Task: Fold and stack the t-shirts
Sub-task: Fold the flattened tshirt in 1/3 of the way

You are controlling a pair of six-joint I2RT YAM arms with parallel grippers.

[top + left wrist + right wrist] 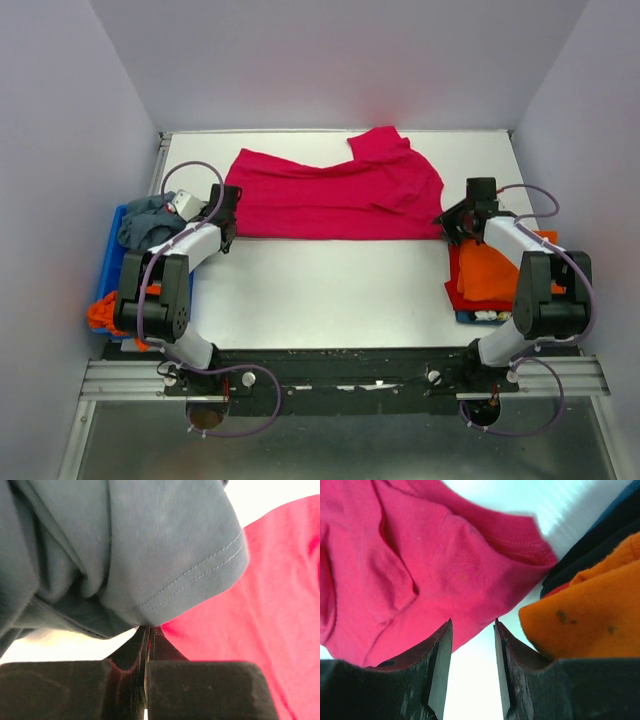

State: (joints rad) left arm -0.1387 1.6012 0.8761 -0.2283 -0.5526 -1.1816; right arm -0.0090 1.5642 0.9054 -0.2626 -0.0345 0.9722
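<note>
A red t-shirt [330, 195] lies spread across the far middle of the white table, with a straight near edge and a sleeve bunched at the top right. My left gripper [228, 218] sits at its left near corner. In the left wrist view the left gripper [148, 630] is shut, with the edge of the red t-shirt [270, 605] at its tips. My right gripper [452, 217] is at the shirt's right near corner. In the right wrist view the right gripper [472, 625] is open and empty, just short of the hem of the red t-shirt [420, 555].
A blue bin [110, 260] at the left holds a grey-blue shirt [145, 222], which covers the upper left of the left wrist view [125, 545], and an orange cloth [100, 312]. At the right, an orange shirt [490, 275] tops a stack; it also shows in the right wrist view [585, 620].
</note>
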